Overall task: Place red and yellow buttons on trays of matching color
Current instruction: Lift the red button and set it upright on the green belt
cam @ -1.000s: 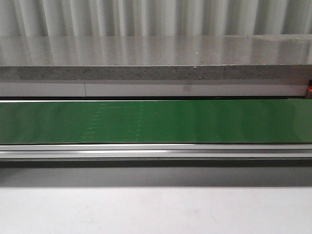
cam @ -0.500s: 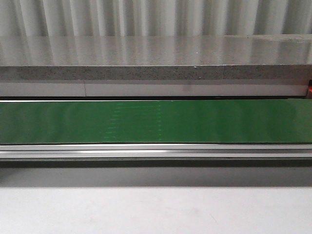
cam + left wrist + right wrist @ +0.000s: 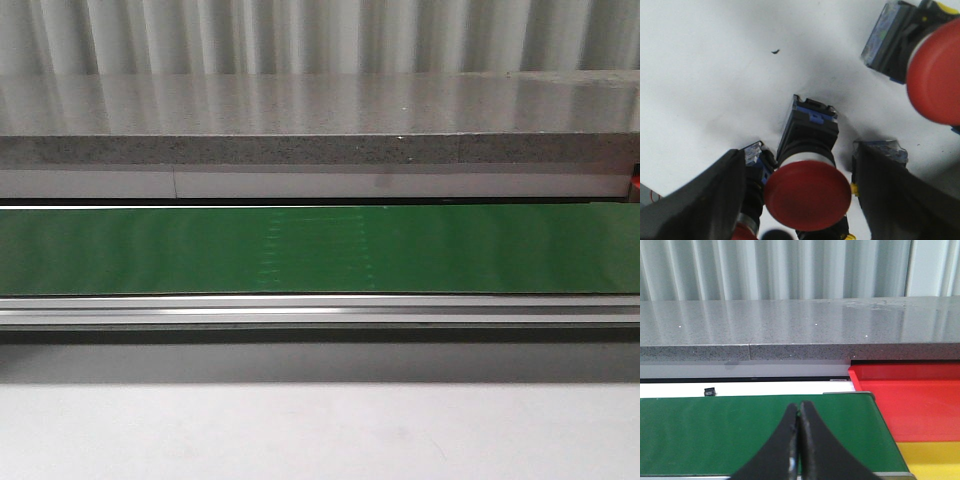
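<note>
Left fingers [image 3: 805, 200] spreading open around one red button [image 3: 807, 192] lying on the white worktop [image 3: 715, 85].
Two red buttons counted clearly, second [image 3: 935, 72] apart; possibly a third at frame edge. Right fingers [image 3: 799, 440] sitting closed, empty, over green belt [image 3: 715, 435]; one red tray [image 3: 910, 405], one yellow tray [image 3: 935, 457] beside.

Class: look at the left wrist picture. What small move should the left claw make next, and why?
Probably close the left claw on the red button. Its two fingers stand open on either side of that button, which lies on the white surface. The right claw is shut over the green belt.
</note>
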Controlling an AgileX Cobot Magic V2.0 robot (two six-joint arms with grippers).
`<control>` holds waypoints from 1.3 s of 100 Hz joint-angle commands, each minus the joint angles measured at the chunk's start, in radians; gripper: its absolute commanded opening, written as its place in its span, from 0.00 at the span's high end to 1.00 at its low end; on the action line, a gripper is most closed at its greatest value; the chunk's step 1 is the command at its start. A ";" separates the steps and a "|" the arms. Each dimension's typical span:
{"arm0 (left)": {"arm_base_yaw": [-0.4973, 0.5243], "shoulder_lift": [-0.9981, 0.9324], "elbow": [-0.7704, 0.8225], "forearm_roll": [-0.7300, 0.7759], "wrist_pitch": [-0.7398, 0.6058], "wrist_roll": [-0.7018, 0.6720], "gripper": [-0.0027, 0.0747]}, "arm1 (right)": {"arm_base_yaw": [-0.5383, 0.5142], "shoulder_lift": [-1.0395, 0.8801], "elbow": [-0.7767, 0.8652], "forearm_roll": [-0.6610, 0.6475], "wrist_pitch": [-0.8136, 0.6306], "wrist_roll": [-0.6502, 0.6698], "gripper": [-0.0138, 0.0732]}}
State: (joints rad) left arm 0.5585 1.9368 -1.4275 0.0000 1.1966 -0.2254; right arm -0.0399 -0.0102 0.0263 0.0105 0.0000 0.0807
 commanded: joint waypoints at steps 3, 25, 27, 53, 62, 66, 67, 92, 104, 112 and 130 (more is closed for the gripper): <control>0.003 -0.046 -0.028 0.000 -0.001 -0.003 0.55 | -0.005 -0.016 0.003 -0.010 -0.084 0.002 0.92; 0.003 -0.057 -0.028 0.000 -0.016 -0.003 0.75 | -0.005 -0.016 0.003 -0.010 -0.084 0.002 0.92; 0.003 -0.060 -0.028 0.000 -0.018 -0.003 0.75 | -0.005 -0.016 0.003 -0.010 -0.084 0.002 0.92; 0.002 -0.188 -0.028 0.000 0.032 0.033 0.75 | -0.005 -0.016 0.003 -0.010 -0.084 0.002 0.92; -0.012 -0.242 -0.028 0.000 0.043 0.035 0.75 | -0.005 -0.016 0.003 -0.010 -0.084 0.002 0.92; -0.025 -0.270 -0.028 0.000 0.043 0.046 0.75 | -0.005 -0.016 0.003 -0.010 -0.084 0.002 0.92; -0.028 -0.273 -0.028 0.005 0.043 0.051 0.75 | -0.005 -0.016 0.003 -0.010 -0.084 0.002 0.92; -0.120 -0.367 -0.028 0.000 0.047 0.092 0.75 | -0.005 -0.016 0.003 -0.010 -0.084 0.002 0.92; -0.194 -0.365 -0.028 0.000 0.062 0.113 0.75 | -0.005 -0.016 0.003 -0.010 -0.084 0.002 0.92; -0.246 -0.365 -0.028 0.000 0.047 0.113 0.75 | -0.005 -0.016 0.003 -0.010 -0.084 0.002 0.92; -0.350 -0.356 -0.028 -0.012 0.041 0.113 0.75 | -0.005 -0.016 0.003 -0.010 -0.084 0.002 0.92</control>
State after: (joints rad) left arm 0.2519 1.6135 -1.4275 0.0000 1.2347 -0.1141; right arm -0.0399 -0.0102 0.0263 0.0105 0.0000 0.0807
